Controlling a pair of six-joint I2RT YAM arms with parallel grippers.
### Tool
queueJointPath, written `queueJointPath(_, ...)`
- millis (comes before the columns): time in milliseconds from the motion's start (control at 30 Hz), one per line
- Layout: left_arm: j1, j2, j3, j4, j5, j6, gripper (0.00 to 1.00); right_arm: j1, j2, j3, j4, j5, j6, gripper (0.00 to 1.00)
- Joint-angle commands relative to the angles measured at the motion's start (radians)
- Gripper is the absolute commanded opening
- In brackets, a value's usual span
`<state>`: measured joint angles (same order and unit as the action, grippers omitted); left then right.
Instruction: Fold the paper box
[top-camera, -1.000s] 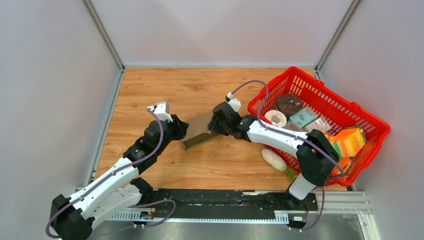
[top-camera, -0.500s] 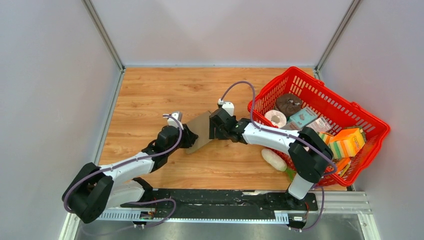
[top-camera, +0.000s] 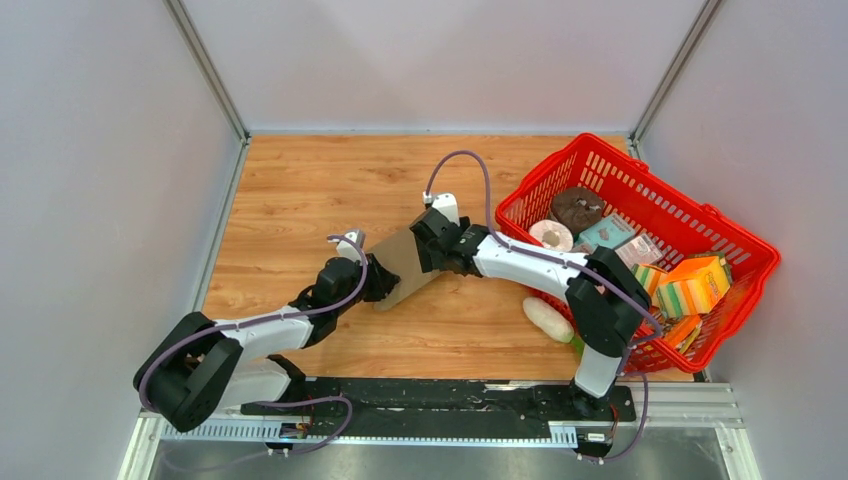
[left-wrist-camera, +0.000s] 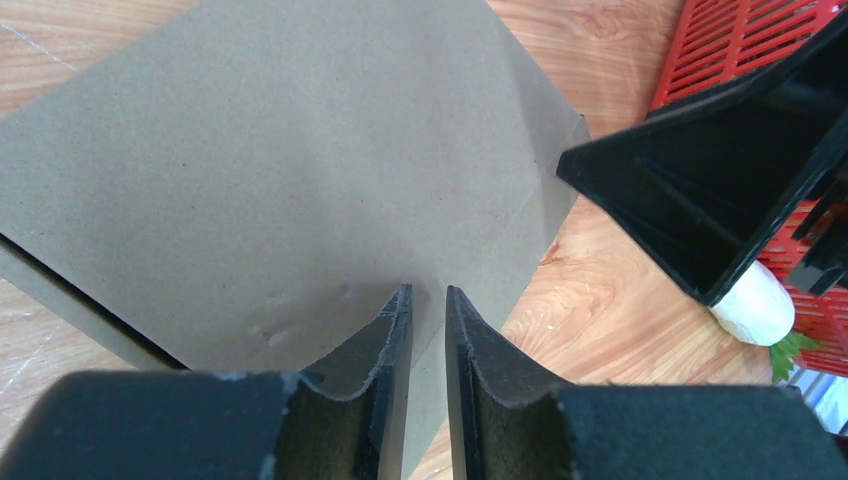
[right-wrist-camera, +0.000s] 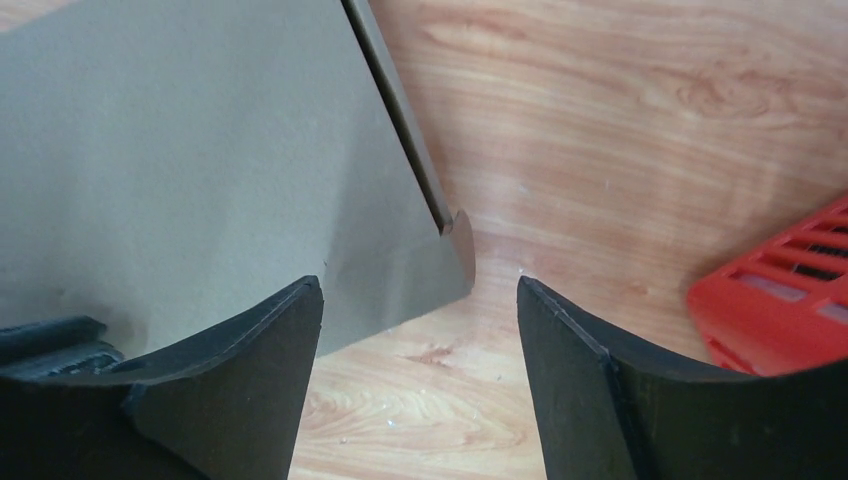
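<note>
We see the paper box (top-camera: 405, 262), a flat rectangle of matte brown cardboard, on the wood-grain desk (top-camera: 300, 190) near the red lattice basket (top-camera: 700, 211). Our left tool (left-wrist-camera: 428, 292) presses on its top. Our right tool (right-wrist-camera: 420, 283) is released, straddling a corner.

From the top, the paper box (top-camera: 404, 265) is half buried: its near-left corner sits under the left gripper (top-camera: 381, 281) and its far-right edge under the right gripper (top-camera: 427, 252). The left wrist cam crops the box at the top and left, and I can't tell if those fingers actually pinch it. The stuff in the red basket (top-camera: 600, 150) is partly behind the right arm and too small to name.
</note>
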<state>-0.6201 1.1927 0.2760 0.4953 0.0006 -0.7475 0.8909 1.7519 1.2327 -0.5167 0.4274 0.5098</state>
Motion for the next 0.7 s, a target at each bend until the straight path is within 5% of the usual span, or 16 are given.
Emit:
queueJointPath(0, -0.001, 0.03, -0.004, 0.075, 0.024, -0.027, 0.26, -0.004, 0.032, 0.099, -0.029, 0.085, -0.097, 0.75)
queueJointPath(667, -0.001, 0.025, -0.031, 0.112, -0.027, -0.027, 0.25, -0.029, 0.129, 0.071, -0.042, 0.09, 0.142, 0.73)
